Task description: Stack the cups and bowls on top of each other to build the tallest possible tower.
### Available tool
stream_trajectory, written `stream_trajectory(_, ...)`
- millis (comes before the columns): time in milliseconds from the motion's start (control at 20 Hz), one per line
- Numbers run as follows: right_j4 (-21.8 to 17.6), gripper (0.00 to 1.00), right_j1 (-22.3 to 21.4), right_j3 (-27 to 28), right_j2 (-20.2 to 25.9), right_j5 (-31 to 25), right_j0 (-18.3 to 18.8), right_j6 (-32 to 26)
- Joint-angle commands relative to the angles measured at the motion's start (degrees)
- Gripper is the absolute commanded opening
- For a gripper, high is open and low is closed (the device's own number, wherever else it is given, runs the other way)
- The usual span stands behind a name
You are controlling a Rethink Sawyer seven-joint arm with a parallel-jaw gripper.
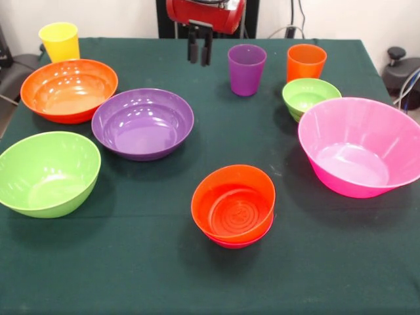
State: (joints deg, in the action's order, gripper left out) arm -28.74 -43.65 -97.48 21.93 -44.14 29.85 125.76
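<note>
The tower (233, 209) stands at front centre: a small orange bowl nested in a small red-magenta bowl (244, 241) whose rim peeks out below. Behind it lie a purple bowl (142, 123), a large orange bowl (69, 89) and a lime green bowl (47, 172) on the left. A huge pink bowl (361, 147) and a small green bowl (310, 97) sit on the right. Three cups stand at the back: yellow (60, 41), purple (247, 68), orange (306, 62). My gripper (200, 47) hangs high at the back, left of the purple cup, its fingers slightly apart and holding nothing.
All of this rests on a dark green cloth covering the table (131, 262). Black chairs show at both far edges, outside the table.
</note>
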Motion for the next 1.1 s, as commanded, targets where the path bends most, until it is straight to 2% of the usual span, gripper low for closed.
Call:
stream_trajectory(50,-2.88,1.00,-1.33,-4.43,7.39,4.52,5.48,-16.85)
stream_trajectory(1100,-7.02,1.00,0.21,-4.68,9.37,6.13,6.57,-12.37)
